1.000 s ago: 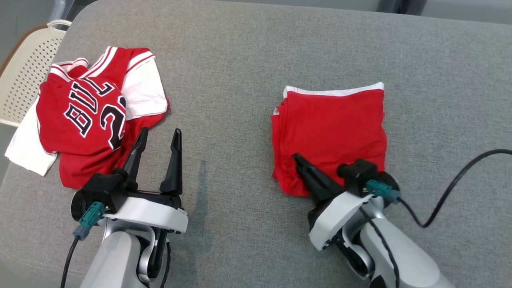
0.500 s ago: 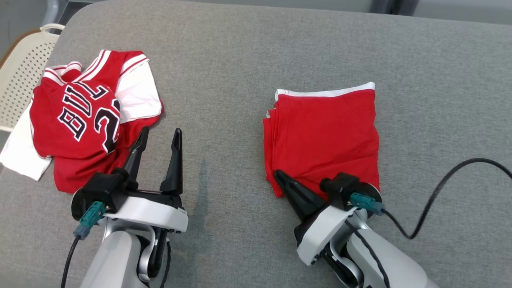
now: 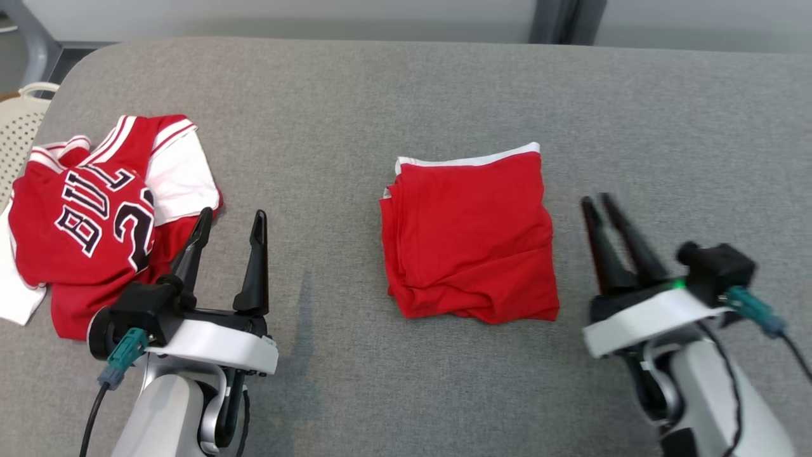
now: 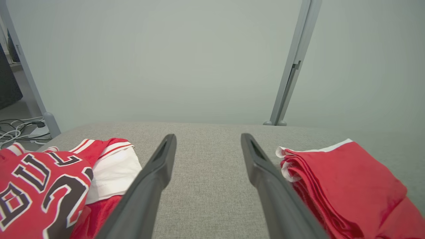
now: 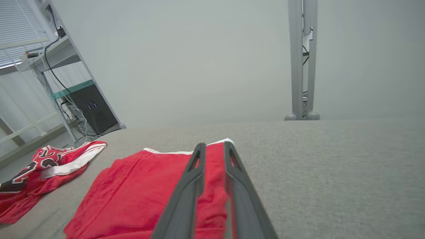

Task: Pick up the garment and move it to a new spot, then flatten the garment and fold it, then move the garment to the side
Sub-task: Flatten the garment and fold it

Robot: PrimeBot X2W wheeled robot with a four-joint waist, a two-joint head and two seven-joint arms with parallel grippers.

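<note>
While the folded red garment (image 3: 469,241) lies flat near the middle of the grey padded surface (image 3: 380,89), the two grippers stand clear of it, one on each side.

Right gripper (image 3: 595,199): located just beside the garment's right edge, with bare grey surface between the two. Its dark fingers (image 3: 636,251) point away from the robot and run nearly parallel, parted by a narrow slit. Nothing sits in the slit. In the right wrist view the red cloth appears beyond and beneath the fingers, not between them.

Left gripper (image 3: 232,214): located well to the garment's left, jaws spread wide and empty. The left wrist view shows only grey surface between its fingers (image 3: 255,273).

Garment condition: white trim runs along the far edge, stacked fold layers show on the left side, and the near edge is slightly rumpled.

A crumpled red-and-white jersey (image 3: 82,235) with black lettering lies at the left end of the surface. The left gripper's outer fingertip overlaps its edge in the head view; contact cannot be determined. A cream perforated basket (image 3: 19,127) stands past the left end.
</note>
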